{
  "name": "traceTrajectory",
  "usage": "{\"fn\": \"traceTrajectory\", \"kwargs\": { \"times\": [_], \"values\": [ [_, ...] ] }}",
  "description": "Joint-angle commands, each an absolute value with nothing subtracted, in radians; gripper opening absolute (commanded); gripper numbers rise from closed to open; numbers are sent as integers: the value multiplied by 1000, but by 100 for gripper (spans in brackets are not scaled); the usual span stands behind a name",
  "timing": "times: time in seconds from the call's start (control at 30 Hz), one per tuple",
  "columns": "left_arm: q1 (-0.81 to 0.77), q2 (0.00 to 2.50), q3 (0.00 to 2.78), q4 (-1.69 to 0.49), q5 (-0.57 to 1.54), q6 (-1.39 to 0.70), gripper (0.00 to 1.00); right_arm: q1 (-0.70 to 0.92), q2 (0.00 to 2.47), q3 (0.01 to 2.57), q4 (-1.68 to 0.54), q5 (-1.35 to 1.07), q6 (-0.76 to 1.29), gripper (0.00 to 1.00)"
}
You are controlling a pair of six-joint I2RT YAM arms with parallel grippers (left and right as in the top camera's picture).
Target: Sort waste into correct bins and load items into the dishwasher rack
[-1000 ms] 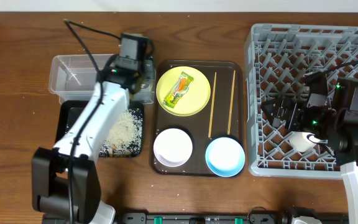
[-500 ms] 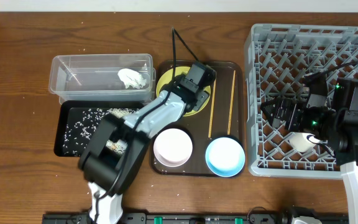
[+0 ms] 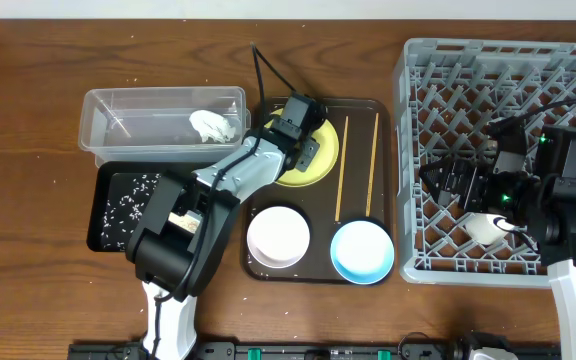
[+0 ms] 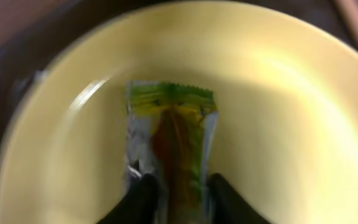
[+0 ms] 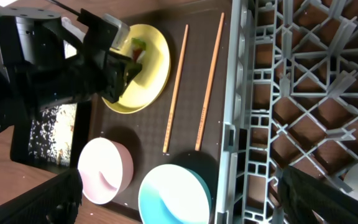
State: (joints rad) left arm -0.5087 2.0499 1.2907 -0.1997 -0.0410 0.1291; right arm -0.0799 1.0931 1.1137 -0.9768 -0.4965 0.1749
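Note:
My left gripper (image 3: 306, 146) is down on the round yellow plate (image 3: 327, 150). In the left wrist view its two dark fingers (image 4: 182, 200) pinch the near end of the green-and-yellow wrapper (image 4: 169, 134), which lies on the plate (image 4: 291, 124). The crumpled white tissue (image 3: 211, 125) lies in the clear tub (image 3: 128, 110). Rice grains (image 3: 123, 200) are scattered in the black tray (image 3: 98, 215). My right gripper (image 3: 442, 180) is open and empty above the grey rack (image 3: 498, 70), near the white cup (image 3: 483, 228).
On the dark brown serving tray (image 3: 318, 272) stand the white-and-pink bowl (image 3: 278, 235), the light blue bowl (image 3: 361, 250) and two chopsticks (image 3: 342, 165) lying lengthwise to the right of the plate. My left arm crosses the black tray's right end.
My left arm swung from over the clear tub and black tray to the yellow plate, then shifted slightly left over the wrapper. The tissue now shows in the tub. The right arm has not moved.

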Motion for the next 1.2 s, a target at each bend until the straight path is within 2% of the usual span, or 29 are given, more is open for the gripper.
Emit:
{"fn": "traceTrajectory", "kwargs": {
  "times": [0.0, 0.07, 0.27, 0.4, 0.63, 0.7, 0.73, 0.77, 0.83, 0.87, 1.07, 1.17],
  "values": [
    [-511, 2059, 1287, -218, 70, 86, 19, -58, 1098, 1129, -987, -494, 171, 99],
    [-511, 2043, 1289, -240, 87, 83, 7, -58, 1098, 1129, -988, -494, 171, 98],
    [-509, 1838, 1316, -352, 82, 47, 6, -58, 1098, 1129, -988, -494, 171, 98],
    [-485, 1679, 1315, -411, -34, 47, 6, -58, 1098, 1129, -988, -494, 171, 98],
    [-326, 1661, 1311, -442, -98, 77, 8, -58, 1098, 1129, -987, -494, 171, 99],
    [-267, 1679, 1311, -439, -96, 77, 15, -58, 1098, 1129, -987, -494, 171, 98],
    [-239, 1689, 1311, -433, -86, 77, 26, -58, 1098, 1129, -987, -494, 171, 99],
    [-218, 1697, 1311, -429, -70, 77, 45, -58, 1098, 1129, -987, -494, 171, 99],
    [-182, 1708, 1311, -420, -32, 77, 71, -58, 1098, 1129, -987, -494, 171, 99],
    [-170, 1708, 1311, -419, -19, 77, 74, -58, 1098, 1129, -987, -494, 171, 99],
    [-180, 1614, 1314, -492, 176, 73, 74, -58, 1098, 1129, -988, -486, 170, 99],
    [-218, 1527, 1314, -548, 193, 70, 74, -58, 1098, 1129, -999, -474, 170, 99]
  ]
}}
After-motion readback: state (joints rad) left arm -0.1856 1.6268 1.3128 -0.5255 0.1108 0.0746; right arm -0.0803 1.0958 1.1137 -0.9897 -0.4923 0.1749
